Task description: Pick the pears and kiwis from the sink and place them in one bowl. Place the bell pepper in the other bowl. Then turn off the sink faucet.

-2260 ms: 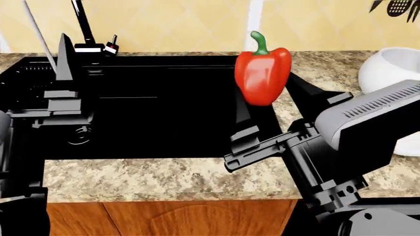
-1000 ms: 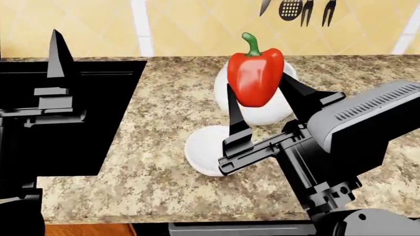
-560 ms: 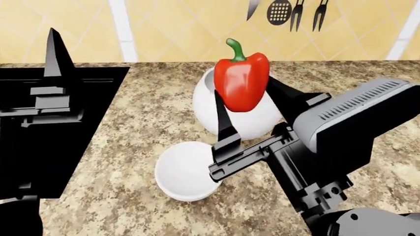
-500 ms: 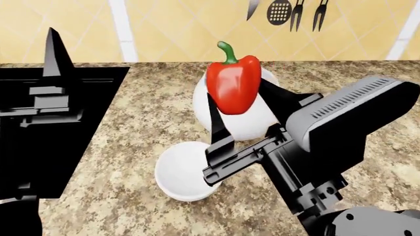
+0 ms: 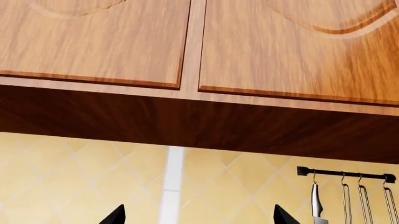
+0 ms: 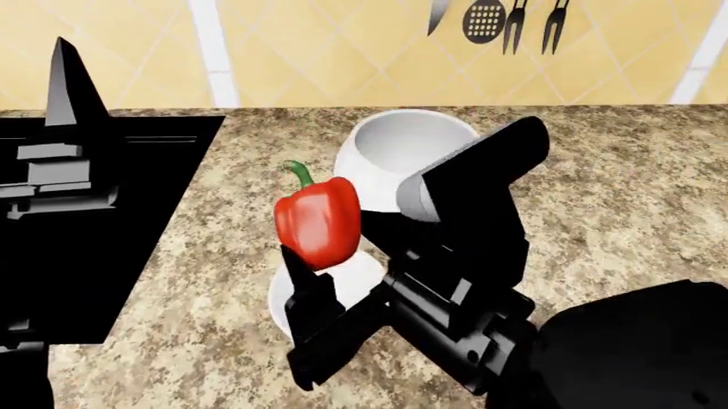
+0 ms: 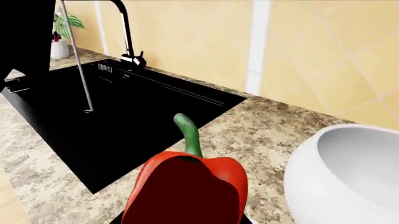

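The glossy red bell pepper (image 6: 319, 223) with its green stem hangs upright in my right gripper (image 6: 326, 266), which is shut on it. It hovers just above the near, smaller white bowl (image 6: 298, 308). The larger white bowl (image 6: 401, 141) stands behind it, empty as far as I can see. In the right wrist view the bell pepper (image 7: 187, 191) fills the space between the jaws. My left gripper (image 5: 199, 219) is raised by the black sink (image 6: 125, 213), pointing up, open and holding nothing. The sink faucet (image 7: 128, 35) still pours a thin stream. Pears and kiwis are out of view.
Speckled granite counter (image 6: 615, 196) runs around both bowls. Utensils hang on a wall rail (image 6: 500, 21). Wooden wall cabinets (image 5: 187, 46) are overhead. A small potted plant (image 7: 61, 32) stands behind the sink (image 7: 118, 121).
The head view swung right from the sink to the bowls. My right gripper carried the pepper down and left, from in front of the far bowl to over the near bowl.
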